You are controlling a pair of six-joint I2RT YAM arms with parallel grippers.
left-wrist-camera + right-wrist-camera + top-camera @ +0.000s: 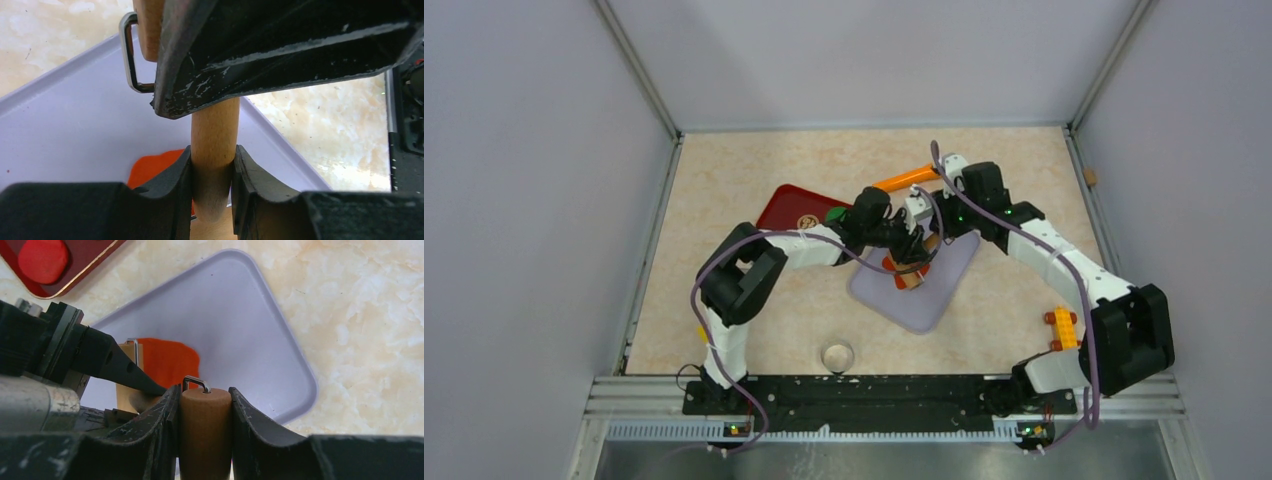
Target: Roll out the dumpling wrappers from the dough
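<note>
Your left gripper [212,172] is clamped on one wooden handle of the roller [215,127], over the lilac tray [240,310]. The wrapper [170,362] lies flat on that tray beneath the roller. It is orange-red, smooth and partly hidden, so you can't tell its long axis. Your right gripper [205,402] clamps the roller's other handle.

1. The rolling pin [205,430] is bare pale wood, smooth and matt; its bracket [196,382] is bright metal.
2. The dumpling wrapper [170,360] is matt orange-red clay.
3. The tray [250,310] is smooth lavender plastic.
4. The counter [370,315] is marbled beige and matt.
5. The right tool [204,392] is scuffed black plastic.
</note>
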